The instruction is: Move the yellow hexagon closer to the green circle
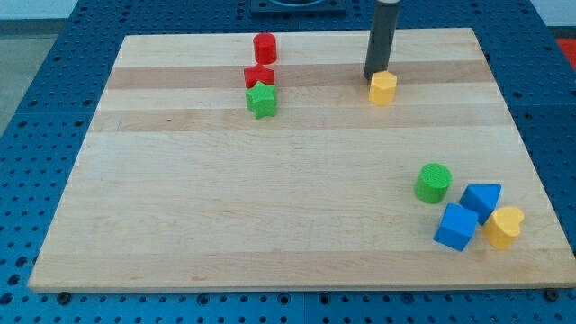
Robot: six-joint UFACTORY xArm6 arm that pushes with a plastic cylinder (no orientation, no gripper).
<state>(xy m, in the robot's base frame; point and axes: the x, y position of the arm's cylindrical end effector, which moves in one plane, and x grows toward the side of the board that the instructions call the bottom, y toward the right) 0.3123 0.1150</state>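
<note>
The yellow hexagon (pixel 383 88) sits near the view's top, right of centre. My tip (pixel 374 76) stands just behind it, at its upper left edge, touching or nearly touching it. The green circle (pixel 434 183) lies at the lower right of the board, well below the hexagon and slightly to its right.
A blue triangle (pixel 482 200), a blue cube (pixel 456 226) and a yellow heart (pixel 504 227) cluster just right of and below the green circle. A red cylinder (pixel 265 48), a red star (pixel 259 76) and a green star (pixel 262 100) stand in a column at the upper left. The wooden board (pixel 225 207) rests on a blue pegboard.
</note>
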